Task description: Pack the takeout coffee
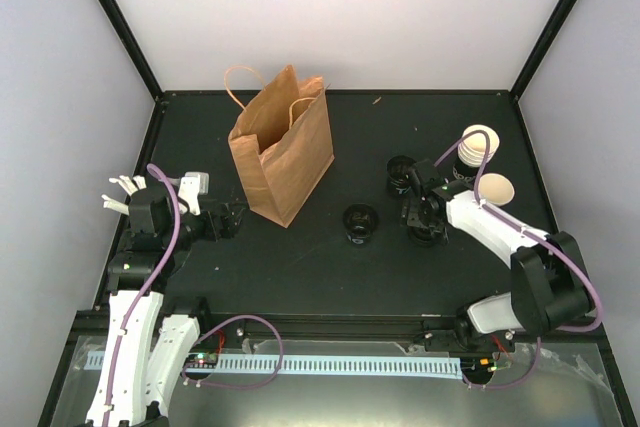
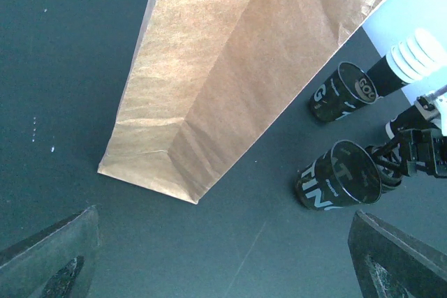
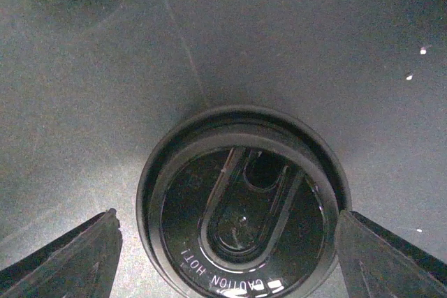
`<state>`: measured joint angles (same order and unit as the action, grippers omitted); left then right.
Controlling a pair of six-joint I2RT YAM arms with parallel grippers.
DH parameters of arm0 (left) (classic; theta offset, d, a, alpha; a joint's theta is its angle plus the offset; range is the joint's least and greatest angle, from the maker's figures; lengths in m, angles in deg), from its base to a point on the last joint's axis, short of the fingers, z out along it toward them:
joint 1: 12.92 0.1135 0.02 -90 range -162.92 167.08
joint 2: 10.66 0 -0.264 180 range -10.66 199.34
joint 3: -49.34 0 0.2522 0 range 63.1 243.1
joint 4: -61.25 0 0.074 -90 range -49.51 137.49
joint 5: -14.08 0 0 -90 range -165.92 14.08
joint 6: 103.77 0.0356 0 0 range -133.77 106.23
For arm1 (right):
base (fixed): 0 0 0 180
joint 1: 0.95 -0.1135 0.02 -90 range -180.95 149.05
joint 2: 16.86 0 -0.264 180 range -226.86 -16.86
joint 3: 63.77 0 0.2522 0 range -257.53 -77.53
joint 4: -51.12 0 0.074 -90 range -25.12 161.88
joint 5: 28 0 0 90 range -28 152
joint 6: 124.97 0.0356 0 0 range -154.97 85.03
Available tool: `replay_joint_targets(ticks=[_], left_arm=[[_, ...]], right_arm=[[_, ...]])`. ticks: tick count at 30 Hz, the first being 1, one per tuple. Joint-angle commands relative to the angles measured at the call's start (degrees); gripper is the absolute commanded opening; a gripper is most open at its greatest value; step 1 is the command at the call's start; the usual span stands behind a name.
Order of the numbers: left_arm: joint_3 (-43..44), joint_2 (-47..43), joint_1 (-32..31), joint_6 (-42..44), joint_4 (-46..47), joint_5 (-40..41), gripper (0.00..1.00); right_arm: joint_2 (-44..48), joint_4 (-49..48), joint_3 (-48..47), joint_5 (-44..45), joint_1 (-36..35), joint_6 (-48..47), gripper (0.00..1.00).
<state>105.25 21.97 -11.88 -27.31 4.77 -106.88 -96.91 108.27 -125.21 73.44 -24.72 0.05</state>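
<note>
The takeout coffee [image 1: 496, 190], a black cup with a black lid, stands at the right just under my right gripper. My right gripper [image 1: 425, 224] points down over it. In the right wrist view my right gripper [image 3: 229, 259] is open and straddles the black lid [image 3: 241, 197] printed "CAUTION HOT"; the right finger is at the lid's rim and the left finger [image 3: 73, 256] is a little off it. My left gripper [image 1: 228, 217] is open and holds nothing, low beside the brown paper bag [image 1: 280, 147]. The same bag [image 2: 230, 68] fills the upper middle of the left wrist view.
A nested stack of cream-lined cups [image 1: 478, 145] stands at the back right. Two black printed cups with dark tops stand mid-table, one [image 1: 361, 222] near the bag and one [image 1: 402, 175] further back; the left wrist view shows them too [image 2: 339, 176] [image 2: 342, 92].
</note>
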Motion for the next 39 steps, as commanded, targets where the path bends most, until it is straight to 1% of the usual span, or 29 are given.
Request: replay_joint_targets(ticks=[1, 7, 12, 26, 39], left_arm=[[0.12, -0.47, -0.04, 0.01, 1.04, -0.52, 0.99], [0.10, -0.30, 0.00, 0.11, 1.02, -0.57, 0.99], [0.06, -0.28, -0.04, 0.11, 0.97, -0.56, 0.99], [0.11, -0.27, -0.07, 0.12, 1.04, -0.59, 0.99], [0.07, -0.17, -0.03, 0.10, 1.14, -0.68, 0.99]], right_arm=[[-0.81, -1.20, -1.84, 2.22, 0.74, 1.16, 0.85], [-3.36, 0.17, -3.05, 4.28, 0.79, 1.70, 0.83], [-3.28, -0.13, -2.97, 4.56, 0.83, 1.50, 0.83], [-3.82, 0.64, -3.05, 5.92, 0.80, 0.97, 0.84], [-4.67, 0.50, -2.51, 6.05, 0.77, 0.57, 0.80]])
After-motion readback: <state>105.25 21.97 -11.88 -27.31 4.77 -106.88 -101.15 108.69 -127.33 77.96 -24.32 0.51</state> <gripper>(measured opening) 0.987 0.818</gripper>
